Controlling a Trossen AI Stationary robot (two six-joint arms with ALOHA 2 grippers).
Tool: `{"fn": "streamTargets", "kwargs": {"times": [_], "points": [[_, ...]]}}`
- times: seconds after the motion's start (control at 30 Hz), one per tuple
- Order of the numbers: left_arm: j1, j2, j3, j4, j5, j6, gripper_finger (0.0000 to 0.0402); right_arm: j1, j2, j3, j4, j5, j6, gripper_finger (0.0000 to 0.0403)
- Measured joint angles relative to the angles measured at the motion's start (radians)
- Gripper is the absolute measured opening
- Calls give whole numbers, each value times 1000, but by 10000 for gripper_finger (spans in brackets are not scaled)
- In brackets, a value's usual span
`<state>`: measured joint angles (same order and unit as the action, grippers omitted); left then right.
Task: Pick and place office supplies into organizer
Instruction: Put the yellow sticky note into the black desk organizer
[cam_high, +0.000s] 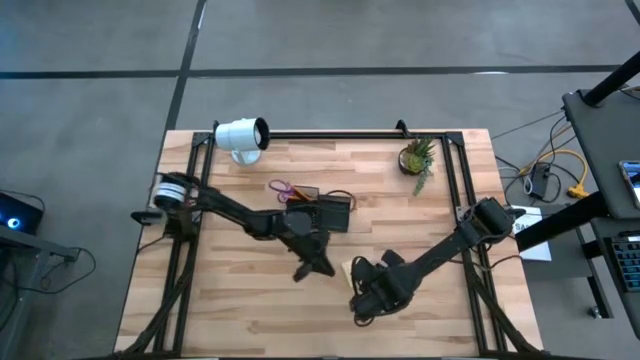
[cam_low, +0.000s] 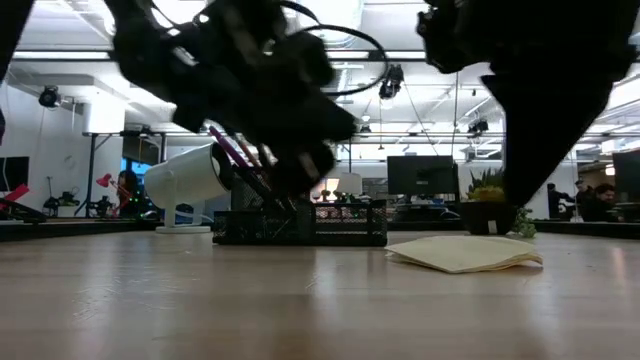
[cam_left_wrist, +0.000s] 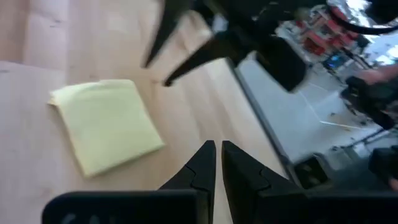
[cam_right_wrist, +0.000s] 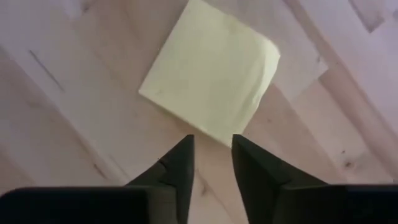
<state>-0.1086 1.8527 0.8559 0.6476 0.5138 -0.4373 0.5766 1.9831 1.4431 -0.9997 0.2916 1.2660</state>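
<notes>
Yellow paper is what matters now: from above, the sticky-note pad (cam_high: 350, 269) is only a pale sliver on the wooden table (cam_high: 250, 310), caught between the two arms. The right gripper (cam_high: 362, 298) hangs just beside it on the near side, the left gripper (cam_high: 312, 266) just beside it on the other. The organizer (cam_high: 322, 214) lies farther back, behind the left arm, with the purple scissors (cam_high: 283, 188) sticking out of it.

From table height the pad (cam_low: 463, 253) lies flat, one edge curling up a little. The black organizer (cam_low: 300, 224) stands well behind it, and both arms are dark blurs overhead.

Through the left wrist camera the left gripper (cam_left_wrist: 218, 160) has its fingers pressed together on nothing. The pad (cam_left_wrist: 106, 124) lies off to one side of those tips, not in line with them.

Through the right wrist camera the right gripper (cam_right_wrist: 211, 157) has its fingers spread a little, empty. The pad (cam_right_wrist: 211, 78) sits straight ahead, a square turned cornerwise, its nearest edge right at the tips. I'd judge the right arm better lined up for the pick.
</notes>
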Motion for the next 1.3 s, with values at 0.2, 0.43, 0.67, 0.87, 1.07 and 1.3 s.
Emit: {"fn": "streamTargets", "kwargs": {"times": [0.2,0.43,0.67,0.87,1.07,1.3], "points": [[3,94,125,-77,-172,78,11,26,28,-12,11,-9,44,57],[-2,103,277,-476,-359,396,48,53,28,-14,10,-7,80,84],[14,104,280,-440,-366,394,105,52,28,-15,16,23,70,126],[42,136,279,-442,-349,398,109,48,28,-48,74,25,43,101],[63,138,279,-447,-312,396,109,37,28,-73,97,25,47,62],[64,187,317,-459,-242,391,109,21,28,-95,110,25,39,48]]}}
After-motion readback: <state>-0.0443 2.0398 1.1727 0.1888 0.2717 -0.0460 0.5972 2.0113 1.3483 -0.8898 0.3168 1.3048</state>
